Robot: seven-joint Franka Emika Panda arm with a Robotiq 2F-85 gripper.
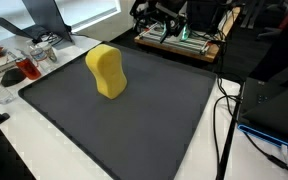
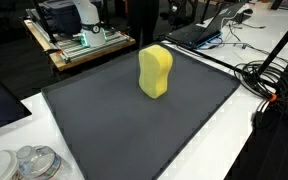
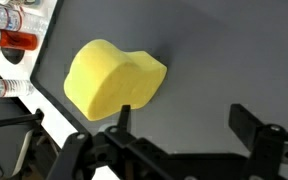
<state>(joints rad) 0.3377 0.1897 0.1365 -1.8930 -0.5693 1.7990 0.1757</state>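
Counting from the biggest down: one white table [image 1: 34, 140], one dark mat [image 1: 144, 120] laid on it, and one yellow sponge [image 1: 106, 72] standing on edge near the mat's middle in both exterior views. My gripper [image 3: 184, 125] hangs over the mat near the sponge without touching it, its two fingers [image 3: 246, 122] spread wide, holding nothing. How my arm is posed beyond the wrist I cannot tell.
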